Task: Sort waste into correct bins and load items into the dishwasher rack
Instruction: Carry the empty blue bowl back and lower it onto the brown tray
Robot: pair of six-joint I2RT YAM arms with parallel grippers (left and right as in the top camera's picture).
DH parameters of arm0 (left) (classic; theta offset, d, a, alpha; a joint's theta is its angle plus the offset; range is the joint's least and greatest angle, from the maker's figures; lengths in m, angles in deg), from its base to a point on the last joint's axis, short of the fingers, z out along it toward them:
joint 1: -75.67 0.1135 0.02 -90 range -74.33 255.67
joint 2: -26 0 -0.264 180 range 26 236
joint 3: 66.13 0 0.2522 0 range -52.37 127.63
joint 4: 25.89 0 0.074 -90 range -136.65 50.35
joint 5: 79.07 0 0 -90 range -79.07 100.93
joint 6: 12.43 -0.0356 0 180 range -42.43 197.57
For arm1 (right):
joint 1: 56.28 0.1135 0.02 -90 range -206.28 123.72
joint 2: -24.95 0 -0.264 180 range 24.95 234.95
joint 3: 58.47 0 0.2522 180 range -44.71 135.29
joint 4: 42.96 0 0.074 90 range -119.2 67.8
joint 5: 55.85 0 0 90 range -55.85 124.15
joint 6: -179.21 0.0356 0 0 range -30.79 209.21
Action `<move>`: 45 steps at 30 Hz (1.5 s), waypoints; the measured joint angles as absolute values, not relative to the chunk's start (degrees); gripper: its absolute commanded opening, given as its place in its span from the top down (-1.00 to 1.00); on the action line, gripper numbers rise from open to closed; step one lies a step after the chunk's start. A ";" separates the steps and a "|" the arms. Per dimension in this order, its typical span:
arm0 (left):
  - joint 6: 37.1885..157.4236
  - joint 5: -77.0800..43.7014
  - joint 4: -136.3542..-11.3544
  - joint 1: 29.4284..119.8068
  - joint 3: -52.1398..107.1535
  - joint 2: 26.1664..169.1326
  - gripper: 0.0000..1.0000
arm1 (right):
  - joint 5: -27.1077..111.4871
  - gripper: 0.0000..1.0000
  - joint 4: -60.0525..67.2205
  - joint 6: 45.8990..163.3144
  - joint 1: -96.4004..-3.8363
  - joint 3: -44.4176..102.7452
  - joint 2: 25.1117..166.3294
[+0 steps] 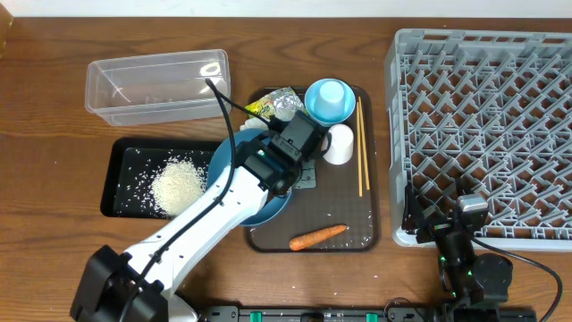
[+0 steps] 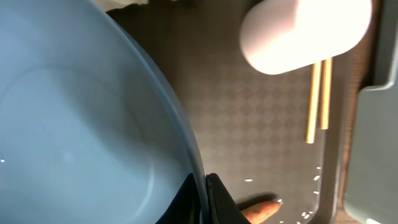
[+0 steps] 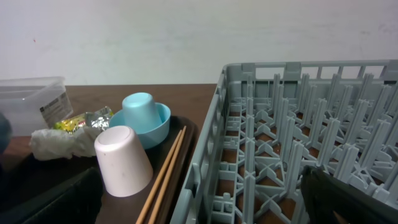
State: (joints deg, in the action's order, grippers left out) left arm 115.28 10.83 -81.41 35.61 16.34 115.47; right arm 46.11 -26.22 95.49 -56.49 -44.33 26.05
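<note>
Blue on brown: the large dark blue bowl [image 1: 271,211] sits over the left edge of the brown serving tray [image 1: 366,228], its rim pinched between the jaws of the left gripper [image 2: 206,194]. Near it on the tray are the white cup [image 1: 338,143], the chopsticks [image 1: 361,148] and the carrot [image 1: 318,236], while the rice [image 1: 177,184] lies heaped in the black tray [image 1: 121,179]. The right gripper [image 1: 427,222] hangs by the front-left corner of the dishwasher rack [image 1: 483,38], jaws spread wide, holding nothing.
</note>
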 measured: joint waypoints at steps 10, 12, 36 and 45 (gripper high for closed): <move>115.33 9.78 -76.38 30.32 16.34 119.34 0.88 | 46.11 -0.98 -26.22 95.49 -56.49 -44.33 26.05; 115.33 9.74 -75.77 29.82 16.34 121.29 0.88 | 46.11 -0.98 -26.20 95.49 -56.49 -44.33 26.05; 116.81 5.36 -72.25 29.36 16.34 123.85 0.56 | 46.11 -0.99 -26.22 95.49 -56.49 -44.33 26.05; 116.66 5.28 -75.31 29.36 16.91 123.80 0.46 | 46.11 -0.99 -26.20 95.49 -56.49 -44.33 26.05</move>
State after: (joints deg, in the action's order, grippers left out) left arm 116.66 5.28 -75.31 29.36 16.91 123.80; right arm 46.11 -26.20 95.49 -56.49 -44.33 26.05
